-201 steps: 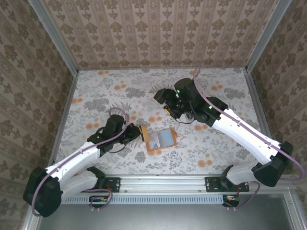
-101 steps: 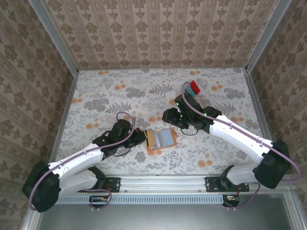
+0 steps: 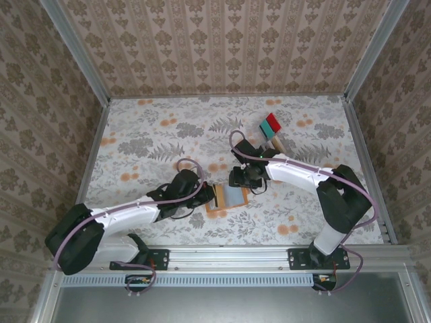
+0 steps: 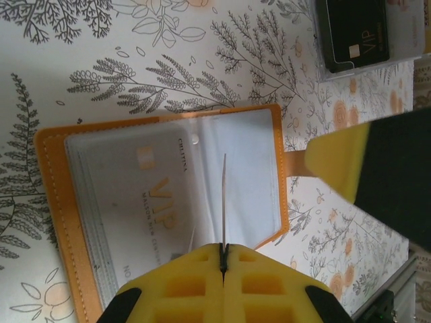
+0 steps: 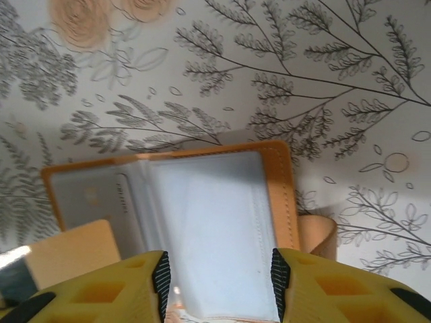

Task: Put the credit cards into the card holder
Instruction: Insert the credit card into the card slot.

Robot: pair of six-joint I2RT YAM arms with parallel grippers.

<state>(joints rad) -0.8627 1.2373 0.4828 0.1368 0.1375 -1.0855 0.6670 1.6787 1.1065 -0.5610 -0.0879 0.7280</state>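
card holder (image 3: 225, 196) open, near-edge middle of worktop (image 3: 148, 134) | VIP card (image 4: 148, 202) sleeved, judged early | credit cards (image 3: 271, 126) stacked far right, waiting | left fingers (image 4: 182, 286) clamped on a thin card above the holder | right fingers (image 5: 101, 296) part-open over it, grip unclear

Colours we see
We see an orange-tan card holder (image 4: 168, 195) before the yellow left gripper (image 4: 223, 259), a black card (image 4: 353, 32) beyond, grey leaves and orange blooms patterning the table (image 4: 135, 81)
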